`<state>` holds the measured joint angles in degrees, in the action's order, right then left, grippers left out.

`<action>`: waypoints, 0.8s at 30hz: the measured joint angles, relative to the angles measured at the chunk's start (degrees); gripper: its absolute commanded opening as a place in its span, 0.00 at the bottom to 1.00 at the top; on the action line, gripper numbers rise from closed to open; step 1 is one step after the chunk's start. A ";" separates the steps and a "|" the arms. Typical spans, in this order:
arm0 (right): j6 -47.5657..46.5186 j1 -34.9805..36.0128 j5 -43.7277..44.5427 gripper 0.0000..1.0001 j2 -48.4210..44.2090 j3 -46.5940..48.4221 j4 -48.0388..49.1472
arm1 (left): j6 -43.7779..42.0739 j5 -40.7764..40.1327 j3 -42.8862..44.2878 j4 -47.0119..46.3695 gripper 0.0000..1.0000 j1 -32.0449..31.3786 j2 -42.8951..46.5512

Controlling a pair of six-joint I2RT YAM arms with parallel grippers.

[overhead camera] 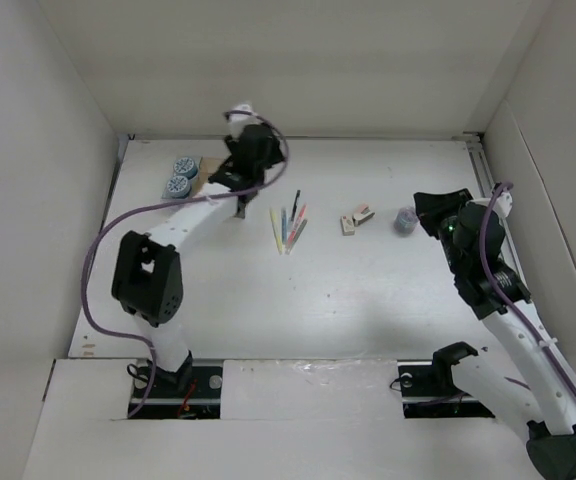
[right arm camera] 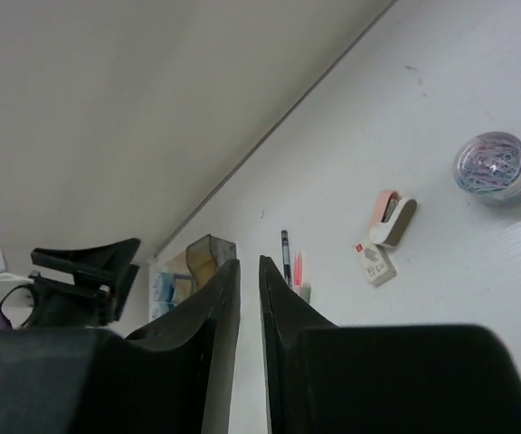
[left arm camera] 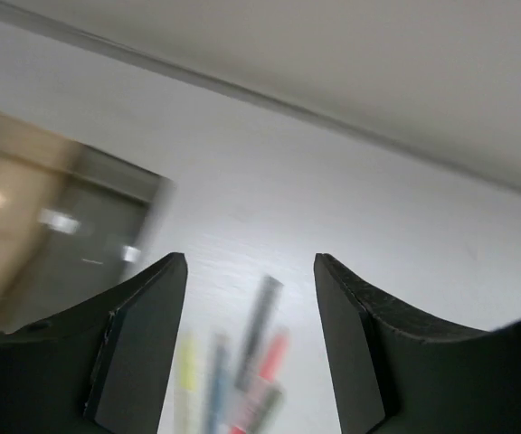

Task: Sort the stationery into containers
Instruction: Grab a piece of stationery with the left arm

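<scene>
My left gripper is open and empty, just right of the row of containers. Two blue-and-white tape rolls lie in the clear left tray. In the left wrist view the open gripper frames several blurred pens, with the amber and smoky grey trays at left. The pens lie fanned out at mid-table. A small pink stapler and an eraser lie to their right, also in the right wrist view. My right gripper is shut and empty, beside a pot.
A small round clear pot of coloured paper clips stands just left of my right gripper, also in the right wrist view. White walls enclose the table at the back and on both sides.
</scene>
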<state>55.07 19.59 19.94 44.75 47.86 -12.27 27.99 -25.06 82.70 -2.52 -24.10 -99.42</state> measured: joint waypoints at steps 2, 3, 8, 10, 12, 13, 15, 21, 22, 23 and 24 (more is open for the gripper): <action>0.31 0.07 1.64 0.34 -0.04 0.59 -1.38 | -0.07 1.84 2.27 -1.09 0.58 -7.34 -2.58; 0.44 0.07 2.56 0.41 -0.04 1.11 -2.16 | -0.22 2.99 4.02 -1.51 0.60 -11.02 -4.79; 0.70 0.17 5.46 0.91 -0.66 4.92 -4.70 | -3.02 9.31 20.09 -1.01 0.84 -25.24 -21.18; 0.63 0.26 6.10 0.97 -0.96 6.86 -5.33 | -4.68 10.95 28.04 1.22 0.90 -28.52 -28.30; 0.46 0.28 6.45 1.00 -1.18 8.46 -5.33 | -6.10 12.13 35.32 3.08 0.91 -30.56 -34.49; 0.42 0.28 6.60 1.00 -1.31 9.07 -5.33 | -6.60 12.76 38.40 3.76 0.94 -31.23 -37.20; 0.39 0.28 6.58 1.00 -1.53 9.90 -5.40 | -7.41 13.86 41.53 4.02 0.97 -31.82 -40.70; 0.20 0.31 4.33 1.00 -1.55 10.71 -5.38 | -8.74 15.87 43.45 4.46 1.00 -30.86 -45.00; 0.17 0.31 3.82 1.00 -1.55 10.71 -5.38 | -8.98 16.26 43.63 4.35 1.00 -30.64 -45.46; 0.13 0.33 3.48 1.00 -1.55 10.71 -5.35 | -9.09 16.65 44.02 4.24 1.00 -30.47 -45.99; 0.09 0.33 3.08 1.00 -1.55 10.71 -5.33 | -9.20 17.29 44.48 3.82 1.00 -30.23 -46.49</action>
<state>55.16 19.92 23.03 43.20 58.57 -17.61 18.79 -7.77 127.17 1.30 -54.33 -145.91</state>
